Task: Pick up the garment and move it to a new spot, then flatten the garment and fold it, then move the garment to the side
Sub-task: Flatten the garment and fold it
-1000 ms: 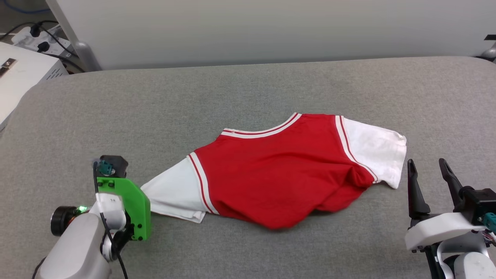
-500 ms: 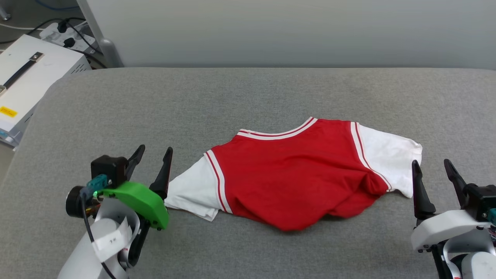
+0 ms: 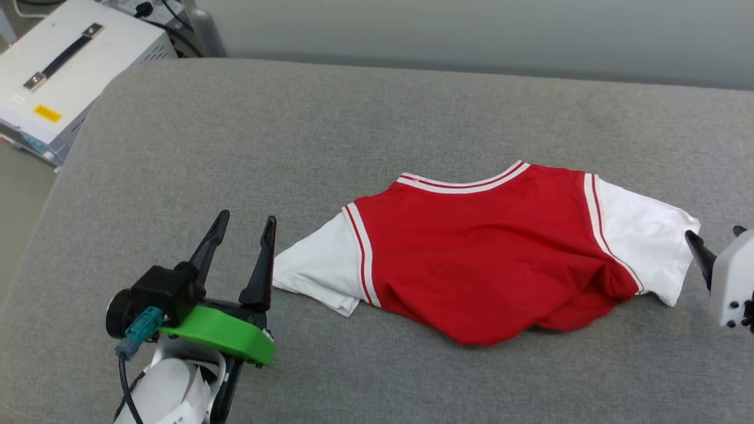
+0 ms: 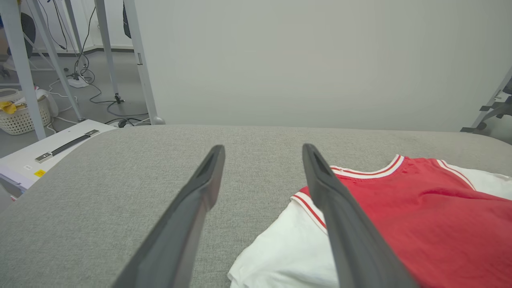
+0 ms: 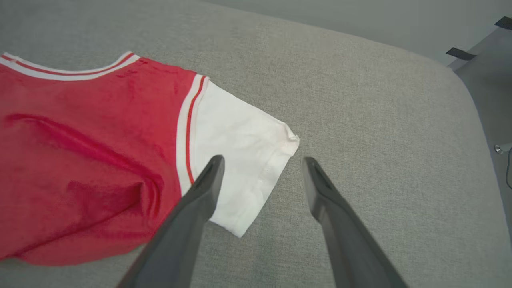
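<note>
Head view: the garment (image 3: pixel 489 259) lies lengthwise left to right; left gripper (image 3: pixel 247 217) and right gripper (image 5: pixel 263 160) both wide, empty, each just beside one end

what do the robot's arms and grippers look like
The left gripper has two long, dark, tapering fingers on a black block, a bright green bracket, a teal plug with a black cable, and a pale forearm. The right gripper has the same dark fingers on a white housing with small dark holes.
</note>
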